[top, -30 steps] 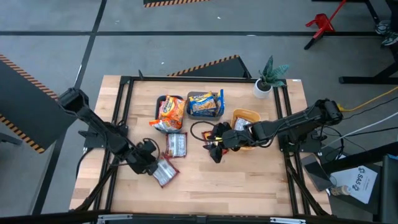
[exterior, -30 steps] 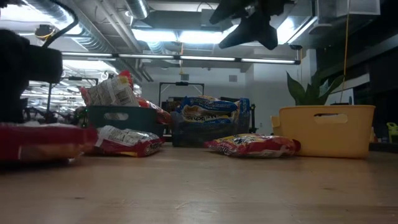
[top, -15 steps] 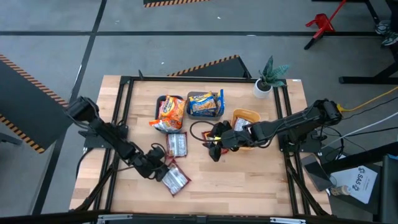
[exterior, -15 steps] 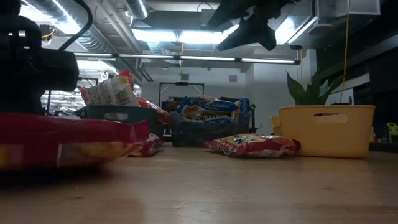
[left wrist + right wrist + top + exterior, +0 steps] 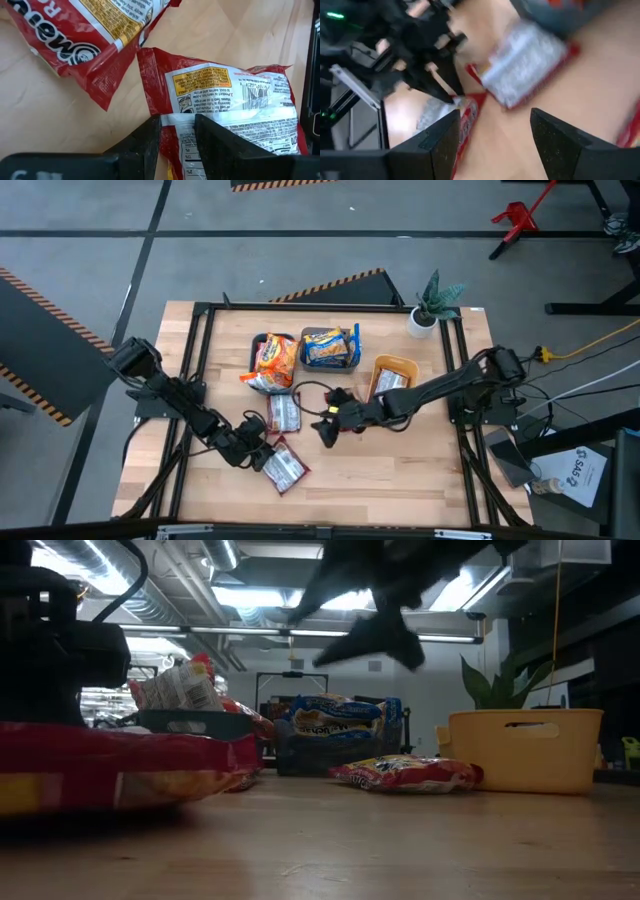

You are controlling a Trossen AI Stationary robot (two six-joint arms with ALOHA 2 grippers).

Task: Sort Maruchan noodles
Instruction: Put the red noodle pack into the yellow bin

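From above, the left gripper (image 5: 258, 456) sits at the near left of the table (image 5: 400, 470), pinched on the edge of a red-and-silver packet (image 5: 283, 467). The right gripper (image 5: 328, 430) reaches over mid-table toward the red-and-silver packet (image 5: 284, 413) that the left gripper holds. Other Maruchan noodles already fill the teal tray (image 5: 256, 345) and the grey tray (image 5: 350, 360); the orange tray (image 5: 394, 366) holds one silvery packet.

The low view adds an orange-red packet (image 5: 405, 774) lying on the table beside the orange tray, hidden from above by the right arm.

The left wrist view confirms the fingers (image 5: 150, 137) narrowed onto the held packet's edge.

The right wrist view shows part-open fingers (image 5: 440, 137) and, probably, a loose packet ahead.

Judging by this, a pick is in hand; next comes the right gripper's arrival at the held packet.
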